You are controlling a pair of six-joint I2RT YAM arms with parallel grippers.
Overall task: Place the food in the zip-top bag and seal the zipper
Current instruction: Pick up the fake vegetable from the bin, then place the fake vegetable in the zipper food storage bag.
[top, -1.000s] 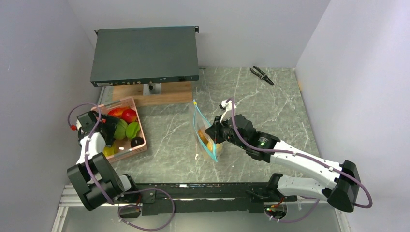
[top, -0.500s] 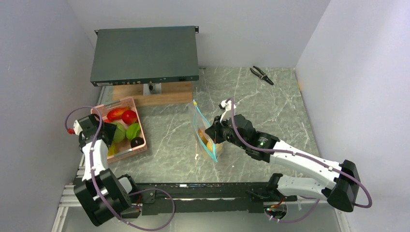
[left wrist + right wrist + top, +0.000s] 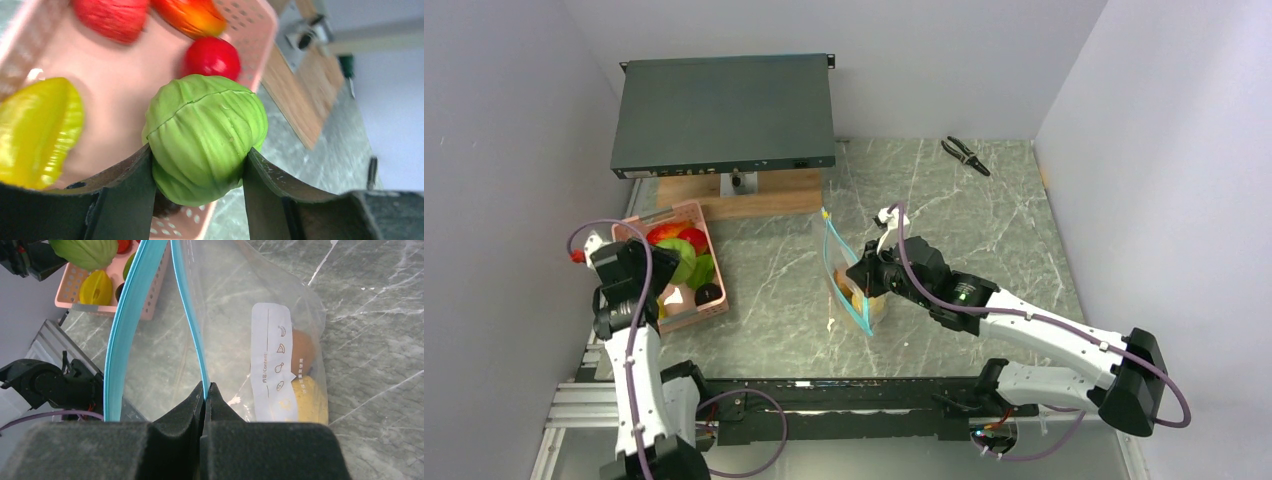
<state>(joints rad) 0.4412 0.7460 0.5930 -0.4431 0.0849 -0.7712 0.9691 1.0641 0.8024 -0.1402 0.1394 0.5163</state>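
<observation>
The left gripper point(image 3: 199, 165) has its two dark fingers set at a middling width around a round, green, ribbed vegetable point(image 3: 210, 115). They pinch it on opposite flanks so the ball cannot roll out, and it hangs above the floor of the pink slotted plastic basket point(image 3: 692, 318), which sits at the table's 9 o'clock. The left arm rises from its base at 7 o'clock, forearm running toward 12, with the wrist bent over the basket's 9 o'clock wall and the fingers pointing toward 3. In the basket lie a yellow ridged fruit point(image 3: 40, 130), red pieces point(image 3: 212, 56) and a dark purple piece point(image 3: 708, 293). Near the table's centre the right gripper point(image 3: 205, 390) is fully closed on one lip of the clear, thin plastic zip-top bag point(image 3: 240, 300). It clamps the teal-blue zipper strip point(image 3: 125, 330) so that the mouth stands lifted and gaping, apparently to give the vegetable a way in. The right arm stretches low from 5 o'clock toward 10. An orange round piece point(image 3: 302, 347) and a yellow piece point(image 3: 310, 400) lie at the bag's bottom, and the zipper is not yet sealed.
</observation>
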